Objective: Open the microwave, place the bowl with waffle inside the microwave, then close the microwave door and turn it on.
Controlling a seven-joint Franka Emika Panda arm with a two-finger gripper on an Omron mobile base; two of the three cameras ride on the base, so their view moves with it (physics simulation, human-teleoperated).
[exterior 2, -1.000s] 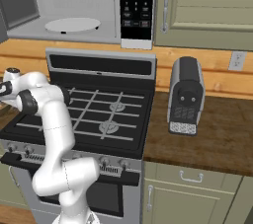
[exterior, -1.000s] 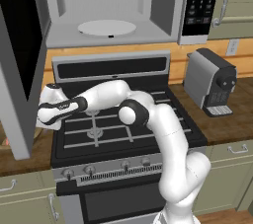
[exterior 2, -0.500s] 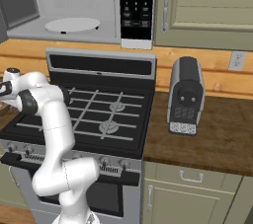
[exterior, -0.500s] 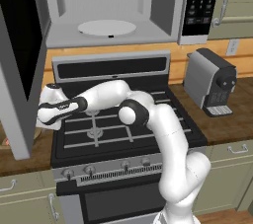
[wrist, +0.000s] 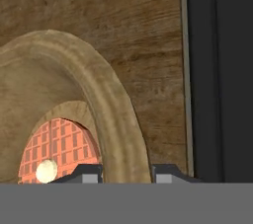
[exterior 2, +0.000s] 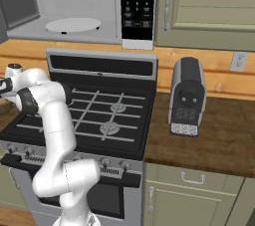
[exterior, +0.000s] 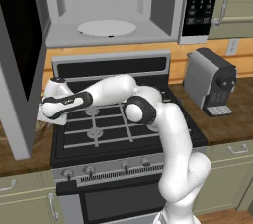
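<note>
Closed on the thick rim of the bowl (wrist: 74, 99), the gripper (wrist: 126, 171) had one dark fingertip on the inner side of the rim and one on the outer, leaving only the rim's width between the jaws. Inside the bowl lay the waffle (wrist: 59, 151), reddish-orange with a grid pattern and a small pale dab on it. The bowl sat on the wooden counter (wrist: 123, 25) just left of the black stove (exterior: 118, 124), where the white arm (exterior: 108, 92) reached far left and low. Above the stove, the microwave (exterior: 106, 11) stood open, its door (exterior: 20, 60) swung out to the left and its white turntable (exterior: 106, 27) bare. By that layout, opening was done and the bowl was gripped. Lifting it into the cavity, shutting the door and pressing the button panel (exterior: 197, 3) on the right remained.
</note>
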